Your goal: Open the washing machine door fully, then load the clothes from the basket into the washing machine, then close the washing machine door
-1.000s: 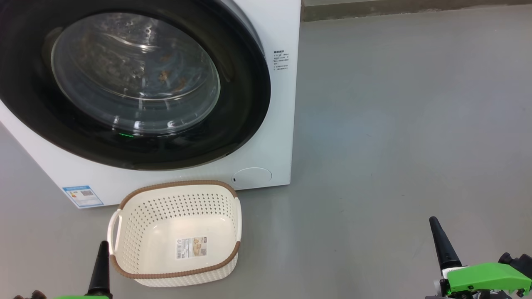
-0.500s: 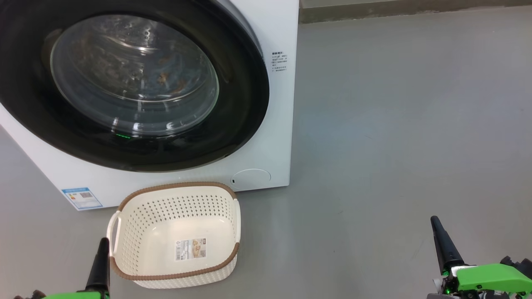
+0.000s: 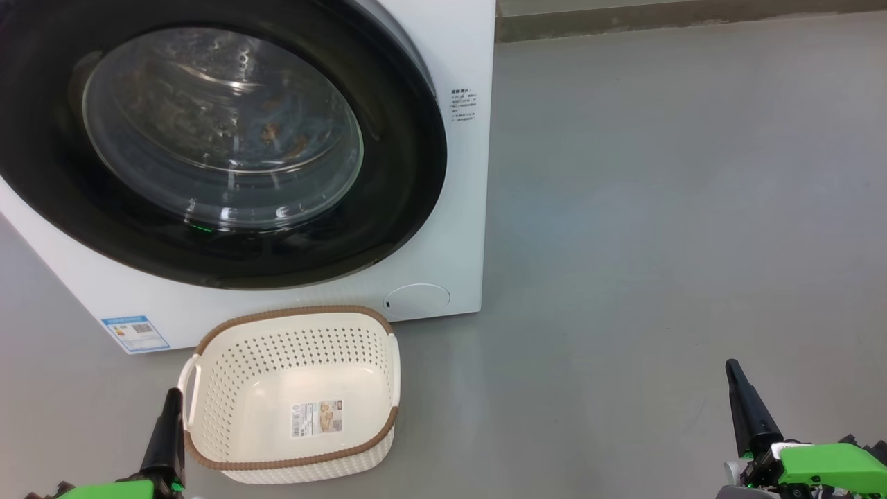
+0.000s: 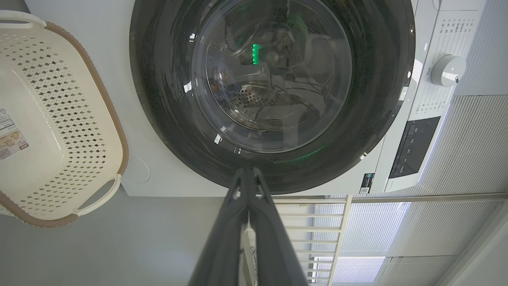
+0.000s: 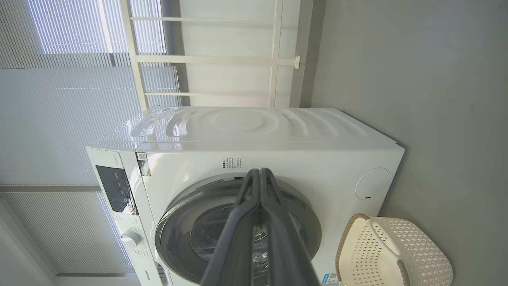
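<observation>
Basket (image 3: 229, 378) at six o'clock of the closed washing machine door (image 3: 398, 138); my left gripper (image 4: 247, 171) and right gripper (image 5: 260, 171) clenched, empty.

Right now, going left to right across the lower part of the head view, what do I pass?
left gripper → basket, empty, standing in front of the washing machine → open stretch of grey floor → right gripper

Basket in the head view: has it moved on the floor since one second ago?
No. The basket keeps its place below the round flap of the washing machine; both slid slightly down the picture together, so the camera moved.
</observation>
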Robot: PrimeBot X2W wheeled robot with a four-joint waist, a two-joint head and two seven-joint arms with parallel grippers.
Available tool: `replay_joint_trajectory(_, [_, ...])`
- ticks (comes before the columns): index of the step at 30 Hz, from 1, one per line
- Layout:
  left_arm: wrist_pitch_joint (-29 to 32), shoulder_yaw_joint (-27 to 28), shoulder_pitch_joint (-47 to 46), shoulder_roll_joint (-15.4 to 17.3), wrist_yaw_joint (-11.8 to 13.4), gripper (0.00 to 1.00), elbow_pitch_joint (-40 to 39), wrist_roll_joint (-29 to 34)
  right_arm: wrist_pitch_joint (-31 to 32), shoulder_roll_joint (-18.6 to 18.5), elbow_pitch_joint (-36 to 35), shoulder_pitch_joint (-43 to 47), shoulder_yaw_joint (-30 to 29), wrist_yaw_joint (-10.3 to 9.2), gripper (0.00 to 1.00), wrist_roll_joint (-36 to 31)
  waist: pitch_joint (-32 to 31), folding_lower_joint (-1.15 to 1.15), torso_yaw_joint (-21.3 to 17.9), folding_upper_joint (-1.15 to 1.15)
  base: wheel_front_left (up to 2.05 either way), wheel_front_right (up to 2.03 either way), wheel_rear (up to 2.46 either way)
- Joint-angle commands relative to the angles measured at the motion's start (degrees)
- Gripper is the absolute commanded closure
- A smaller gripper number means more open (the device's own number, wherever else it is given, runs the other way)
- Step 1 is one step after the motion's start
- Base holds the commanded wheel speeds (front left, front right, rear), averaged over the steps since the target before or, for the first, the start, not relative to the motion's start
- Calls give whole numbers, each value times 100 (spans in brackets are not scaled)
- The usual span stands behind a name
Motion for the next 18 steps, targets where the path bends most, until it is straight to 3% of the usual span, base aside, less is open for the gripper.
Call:
replay_joint_trajectory(1, [35,200,-222,141,-18,100,-104,-25,44,-32,-173,-235,137,-8,100,26,0,0,0,0,0,0,0])
replay_joint_trajectory(18, [48,217,-223,129,-18,100,-104,-11,43,-32,-173,-235,137,-8,100,26,0,0,0,0,0,0,0])
